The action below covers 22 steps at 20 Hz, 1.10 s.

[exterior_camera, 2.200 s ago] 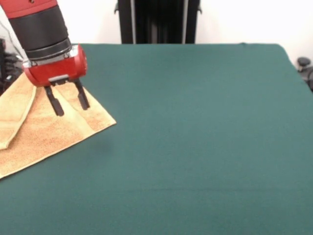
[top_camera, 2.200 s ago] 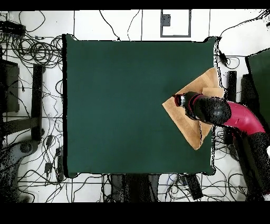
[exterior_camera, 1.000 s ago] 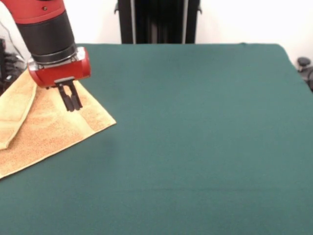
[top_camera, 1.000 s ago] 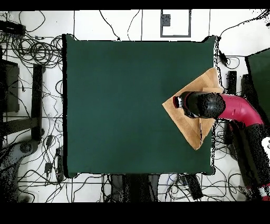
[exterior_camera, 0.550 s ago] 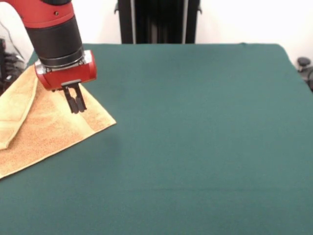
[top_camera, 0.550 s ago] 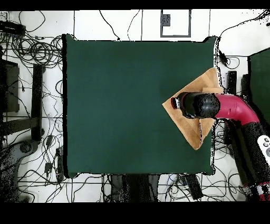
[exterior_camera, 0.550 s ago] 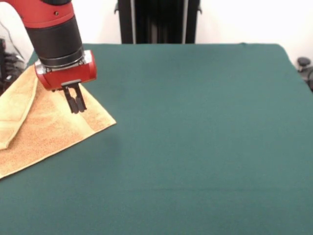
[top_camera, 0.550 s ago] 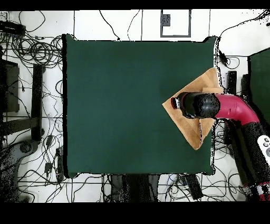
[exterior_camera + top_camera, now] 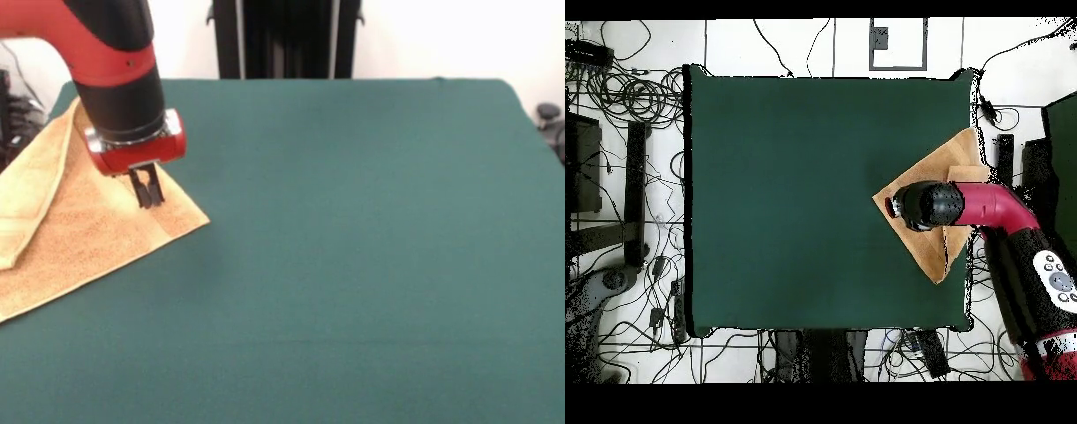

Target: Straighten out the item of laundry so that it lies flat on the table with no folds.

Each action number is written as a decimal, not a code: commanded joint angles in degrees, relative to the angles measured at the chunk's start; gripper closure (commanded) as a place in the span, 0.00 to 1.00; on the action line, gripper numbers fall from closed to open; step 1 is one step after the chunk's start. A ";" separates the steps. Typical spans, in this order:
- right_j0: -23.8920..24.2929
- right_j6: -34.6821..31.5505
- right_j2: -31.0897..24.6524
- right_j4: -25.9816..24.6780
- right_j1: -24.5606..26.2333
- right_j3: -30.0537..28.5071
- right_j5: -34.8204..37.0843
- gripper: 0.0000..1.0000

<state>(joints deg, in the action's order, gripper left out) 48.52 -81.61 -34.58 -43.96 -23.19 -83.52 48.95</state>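
Note:
The orange-tan towel (image 9: 88, 238) lies at the table's left edge in the front view, turned diagonally, with one long side folded over itself as a paler strip (image 9: 31, 199). Its corner points toward the table's middle. The dark green table (image 9: 353, 247) shows around it. My gripper (image 9: 148, 193) hangs from the red and black arm over the towel's inner corner, its tips close together at the cloth; I cannot tell whether they pinch it. In the overhead view the towel (image 9: 943, 165) sits at the table's (image 9: 785, 200) right edge, partly past it, under the gripper (image 9: 893, 207).
A black stand (image 9: 287, 40) stands behind the table's far edge. Cables and stands (image 9: 625, 100) lie on the floor around the table. The arm (image 9: 995, 210) reaches in across the table's right edge in the overhead view.

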 commanded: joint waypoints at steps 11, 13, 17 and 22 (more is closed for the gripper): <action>-5.03 13.65 2.57 -7.01 14.36 10.60 2.61 1.00; -5.11 14.70 2.21 -7.65 14.94 11.02 2.20 1.00; -2.84 19.31 -0.70 -7.71 15.44 8.64 -1.69 1.00; 7.55 30.77 -10.24 -4.35 19.79 2.00 -10.81 1.00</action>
<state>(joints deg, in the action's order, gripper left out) 49.18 -80.72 -36.96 -43.62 -18.18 -77.33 57.74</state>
